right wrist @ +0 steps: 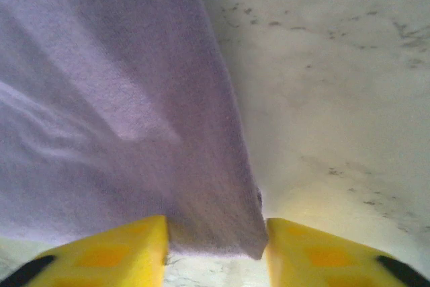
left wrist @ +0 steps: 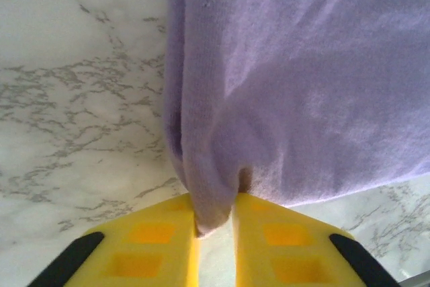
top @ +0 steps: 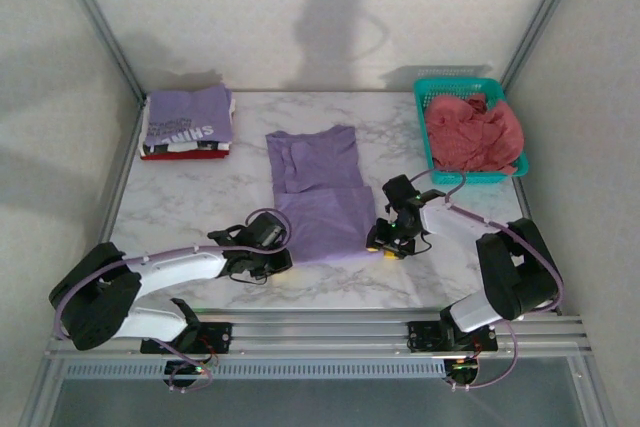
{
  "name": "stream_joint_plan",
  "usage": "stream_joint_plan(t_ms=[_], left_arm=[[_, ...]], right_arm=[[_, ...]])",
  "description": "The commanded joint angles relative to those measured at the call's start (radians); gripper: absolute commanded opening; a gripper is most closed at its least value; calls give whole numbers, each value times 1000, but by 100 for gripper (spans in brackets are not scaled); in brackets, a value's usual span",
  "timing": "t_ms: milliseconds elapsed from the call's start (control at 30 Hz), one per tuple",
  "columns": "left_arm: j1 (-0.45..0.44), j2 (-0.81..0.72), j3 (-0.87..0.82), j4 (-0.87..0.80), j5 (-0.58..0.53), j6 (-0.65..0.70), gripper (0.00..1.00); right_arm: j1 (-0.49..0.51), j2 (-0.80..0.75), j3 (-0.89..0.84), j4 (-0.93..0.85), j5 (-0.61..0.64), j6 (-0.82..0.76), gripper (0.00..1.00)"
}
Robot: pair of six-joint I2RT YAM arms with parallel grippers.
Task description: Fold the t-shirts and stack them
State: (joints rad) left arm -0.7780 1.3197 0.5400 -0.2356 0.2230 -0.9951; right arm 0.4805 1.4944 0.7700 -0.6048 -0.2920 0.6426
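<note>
Beside lavender t-shirt (top: 315,197), left arm (top: 185,269) low, outstretched

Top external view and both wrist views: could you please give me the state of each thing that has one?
Plain lavender-purple t-shirt: flat on the marble table, folded into a narrow strip.
Stack of tees, purple lettered one on top: folded, at far left.
Teal plastic mesh basket: holding a crumpled coral-pink tee.
Left gripper: shut on the lavender shirt's near corner.
Right gripper: open, astride its other near corner.
</note>
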Motion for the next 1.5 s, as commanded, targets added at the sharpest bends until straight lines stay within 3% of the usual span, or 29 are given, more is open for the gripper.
stream_joint_plan(t_ms=[0, 200, 267, 600, 767, 833, 933, 1067, 1467], left_arm=[[-9, 16, 1, 29, -38, -6, 12], [-10, 26, 24, -11, -67, 18, 5], [-14, 12, 18, -28, -73, 16, 1], [-89, -188, -61, -148, -88, -92, 0], [-41, -195, 74, -269, -44, -32, 0], [-21, -152, 158, -342, -91, 19, 0], [23, -113, 274, -384, -173, 92, 0], [148, -39, 399, -350, -116, 195, 0], [306, 249, 771, -404, -41, 393, 0]], right_arm=[[-5, 17, -13, 11, 15, -3, 36], [-1, 16, -15, 9, 1, -4, 5], [3, 4, -20, -7, 7, 0, 0], [116, -122, -69, -113, -8, 103, 0], [127, -232, 20, -214, 27, 112, 0], [123, -240, 111, -256, 70, 88, 0], [79, -187, 237, -271, 50, 47, 0], [21, -69, 379, -272, 32, -10, 0], [-71, 198, 676, -297, 14, -90, 0]])
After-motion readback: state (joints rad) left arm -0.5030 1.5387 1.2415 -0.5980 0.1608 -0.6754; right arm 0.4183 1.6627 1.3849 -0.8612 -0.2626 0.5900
